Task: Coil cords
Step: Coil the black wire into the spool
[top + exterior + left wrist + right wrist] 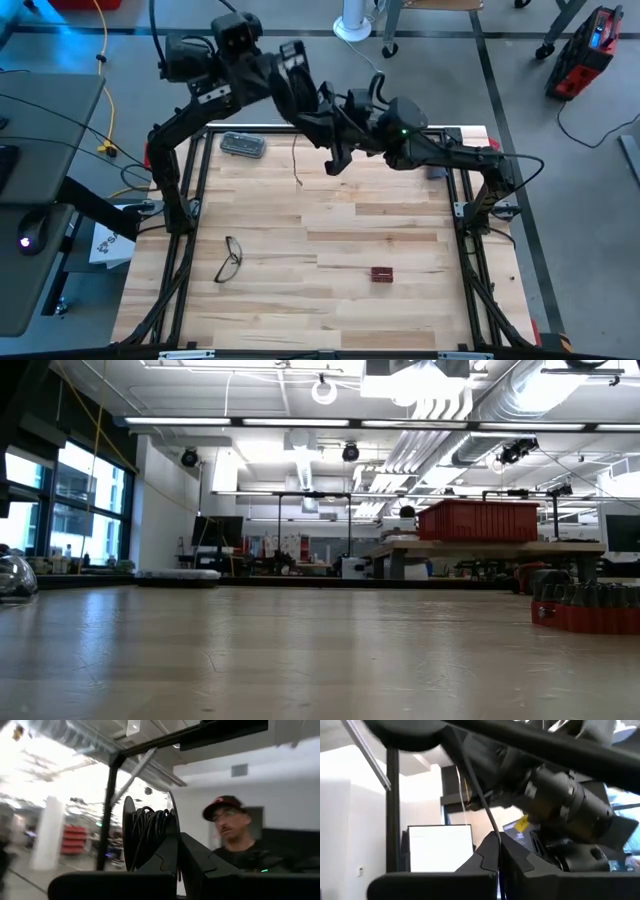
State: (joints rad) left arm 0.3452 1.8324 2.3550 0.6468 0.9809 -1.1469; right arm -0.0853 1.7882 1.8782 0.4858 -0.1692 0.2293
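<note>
Pale wooden planks of the table (330,290) fill most of what we see from above, and we take the eyeglasses (229,258) near its left edge as our landmark. Well to the right of the eyeglasses lies a small red block (381,273), with bare wood between them and toward the near edge. Far beyond the eyeglasses, by the back edge, rests a clear case (243,145).

High over the back half of the table, both arms meet. Our left gripper (175,862) is clamped on the reel (150,832), its dark wire wound round it. Our right gripper (498,851) is pinched tight on the thin wire (480,795), which runs up from between its fingertips. From above, a loose strand (297,165) hangs down toward the wood, beyond and to the right of the eyeglasses.

A person (235,837) shows behind the reel.
</note>
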